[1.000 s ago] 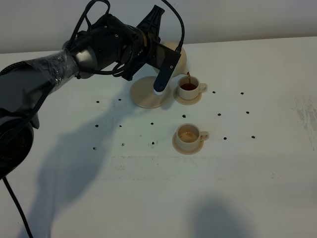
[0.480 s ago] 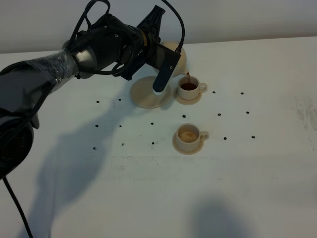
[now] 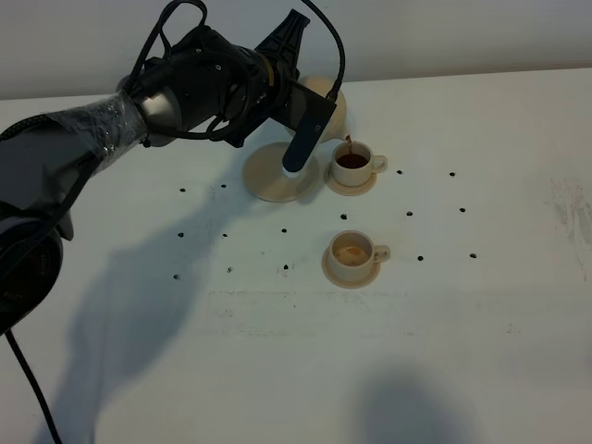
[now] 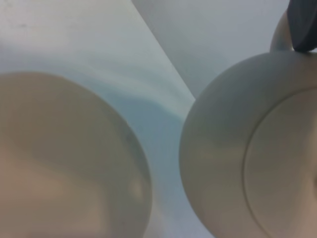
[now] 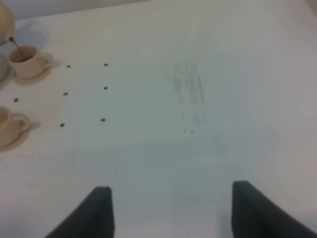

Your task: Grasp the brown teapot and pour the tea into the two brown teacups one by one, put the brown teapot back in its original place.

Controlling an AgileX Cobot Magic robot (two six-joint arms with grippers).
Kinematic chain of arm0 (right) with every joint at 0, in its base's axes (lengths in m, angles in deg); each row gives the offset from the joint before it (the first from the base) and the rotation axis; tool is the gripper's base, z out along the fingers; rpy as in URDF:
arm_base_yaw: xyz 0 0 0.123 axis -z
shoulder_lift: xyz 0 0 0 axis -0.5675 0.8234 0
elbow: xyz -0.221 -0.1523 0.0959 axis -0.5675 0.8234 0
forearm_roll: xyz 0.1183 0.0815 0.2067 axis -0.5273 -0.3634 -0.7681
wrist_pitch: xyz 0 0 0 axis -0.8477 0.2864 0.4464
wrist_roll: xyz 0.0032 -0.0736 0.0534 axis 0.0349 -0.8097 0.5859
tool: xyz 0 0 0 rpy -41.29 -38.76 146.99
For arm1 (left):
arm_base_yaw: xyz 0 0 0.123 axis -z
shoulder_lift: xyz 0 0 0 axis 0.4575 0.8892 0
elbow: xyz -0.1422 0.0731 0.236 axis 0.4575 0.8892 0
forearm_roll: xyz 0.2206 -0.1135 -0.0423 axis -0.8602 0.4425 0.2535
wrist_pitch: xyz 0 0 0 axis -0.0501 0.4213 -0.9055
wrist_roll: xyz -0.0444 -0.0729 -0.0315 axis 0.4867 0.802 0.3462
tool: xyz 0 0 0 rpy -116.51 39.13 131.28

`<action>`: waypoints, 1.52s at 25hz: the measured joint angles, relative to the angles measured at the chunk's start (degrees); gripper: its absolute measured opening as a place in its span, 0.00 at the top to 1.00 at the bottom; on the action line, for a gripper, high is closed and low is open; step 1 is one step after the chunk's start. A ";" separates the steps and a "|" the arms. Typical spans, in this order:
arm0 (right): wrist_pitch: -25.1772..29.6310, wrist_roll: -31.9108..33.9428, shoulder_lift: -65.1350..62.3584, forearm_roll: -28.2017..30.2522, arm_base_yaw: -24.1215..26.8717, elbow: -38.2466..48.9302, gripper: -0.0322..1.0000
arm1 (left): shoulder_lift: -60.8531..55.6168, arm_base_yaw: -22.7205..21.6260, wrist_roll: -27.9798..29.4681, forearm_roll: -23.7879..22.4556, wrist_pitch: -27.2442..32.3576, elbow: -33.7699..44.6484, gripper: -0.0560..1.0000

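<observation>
Tea stream [image 3: 349,140] shorter now; one teapot [image 3: 338,111], two teacups [image 3: 366,166], three saucers [image 3: 268,180].

The brown teapot [image 4: 225,148] looms close (blurry), wide saucer [image 4: 64,158] beyond.

High camera: above, looking down over my whole table [image 3: 481,351]. Left wrist: tight against teapot [image 4: 223,148]. Right wrist: distant; shares cups [image 5: 24,60] with high view.

The white tabletop [image 3: 481,351] carries a wide saucer [image 3: 266,183]. Just right of it lies a small saucer [image 3: 351,191]. A second small saucer [image 3: 344,280] sits farther front-right, and dark dots [image 3: 343,216] lie in rows around.
</observation>
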 joint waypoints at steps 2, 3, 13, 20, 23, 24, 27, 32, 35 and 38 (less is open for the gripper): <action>0.00 0.00 0.00 0.00 0.00 0.00 0.48 | 0.00 0.00 0.00 -0.35 -0.05 0.00 0.86; 0.00 0.00 0.00 0.00 0.00 0.00 0.48 | 0.00 0.00 0.00 -0.49 -0.05 0.00 0.86; 0.00 0.00 0.00 0.00 0.00 0.00 0.48 | 0.00 0.01 0.00 -1.94 -0.73 0.00 0.86; 0.00 0.00 0.00 0.00 0.00 0.00 0.48 | 0.00 0.06 0.00 -2.28 -1.38 0.00 0.86; 0.00 0.00 0.00 0.00 0.00 0.00 0.48 | 0.00 0.06 0.00 -2.32 -1.46 0.00 0.86; 0.00 0.00 0.00 0.00 0.00 0.00 0.48 | 0.00 0.06 0.00 -2.32 -1.52 0.00 0.86; 0.00 0.00 0.00 0.00 0.00 0.00 0.48 | 0.00 0.06 0.00 -2.43 -1.59 0.00 0.86; 0.00 0.00 0.00 0.00 0.00 0.00 0.48 | 0.00 0.06 0.00 -2.43 -1.88 0.00 0.86; 0.00 0.00 0.00 0.00 0.00 0.00 0.48 | 0.00 0.06 0.00 -2.50 -2.19 0.00 0.86; 0.00 0.00 0.00 0.00 0.00 0.00 0.48 | 0.00 0.06 0.00 -2.53 -2.27 0.00 0.86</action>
